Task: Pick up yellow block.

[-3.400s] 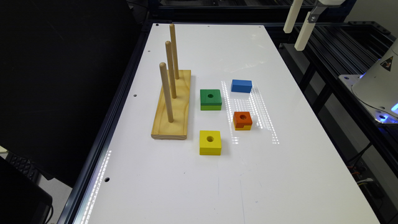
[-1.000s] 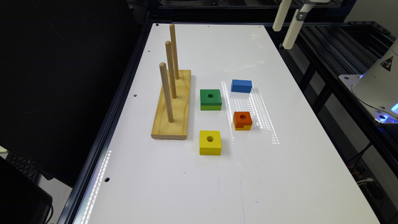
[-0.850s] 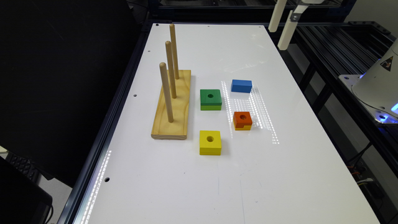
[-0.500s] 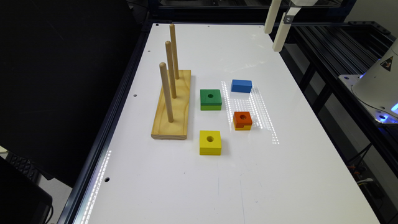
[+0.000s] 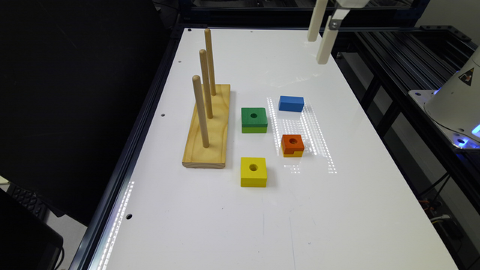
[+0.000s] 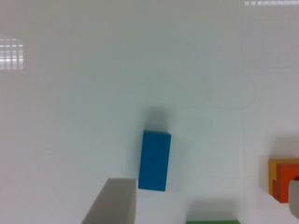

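Note:
The yellow block [image 5: 254,171], all yellow with a round hole in its top, lies flat on the white table [image 5: 337,210] near the front end of the wooden peg base. My gripper [image 5: 317,50] hangs high over the table's far right part, well away from the yellow block and beyond the blue block [image 5: 291,103]. In the wrist view the gripper [image 6: 208,189] is open with nothing between its two fingers, and the blue block [image 6: 154,160] lies below it.
A wooden base [image 5: 210,127] carries three upright pegs. A green two-tone block [image 5: 254,119] and a smaller orange-topped block [image 5: 293,145] lie between the blue and yellow blocks. The robot's white base [image 5: 455,108] stands off the table on the exterior view's right.
The gripper has drifted toward the exterior view's left, from past the table's right edge to above its far right part. No block has moved.

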